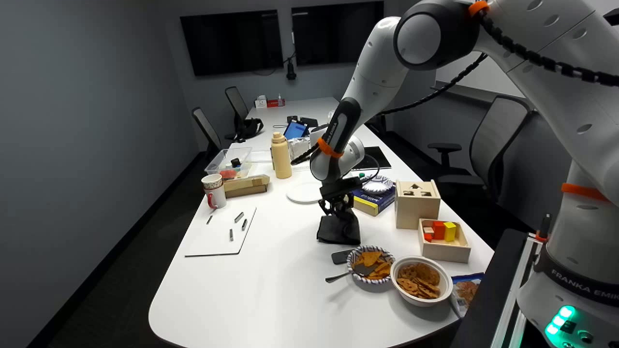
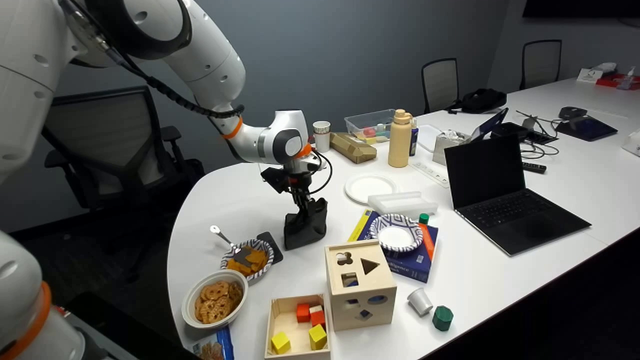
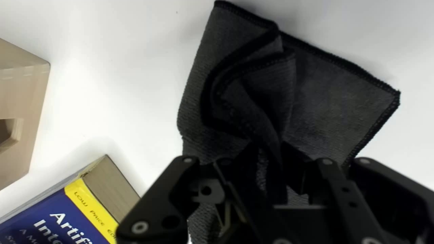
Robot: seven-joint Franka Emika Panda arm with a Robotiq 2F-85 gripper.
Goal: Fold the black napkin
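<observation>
Black napkin (image 3: 305, 98), creased over on itself, on the white table (image 1: 280, 290); a gathered fold pinched in the gripper (image 3: 269, 159). Patterned bowl (image 1: 371, 281): orange chips (image 1: 371, 260), a utensil (image 1: 339, 277) leaning over the rim. White bowl (image 1: 420, 301): brown crackers (image 1: 418, 280). Wooden tray (image 1: 445, 252): red and yellow blocks (image 2: 317, 336). Clear bin (image 2: 366, 121): a red piece (image 2: 369, 132), other contents indistinct.

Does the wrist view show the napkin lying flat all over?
No: there the napkin bunches into folds, with part of it pinched in the gripper.
</observation>
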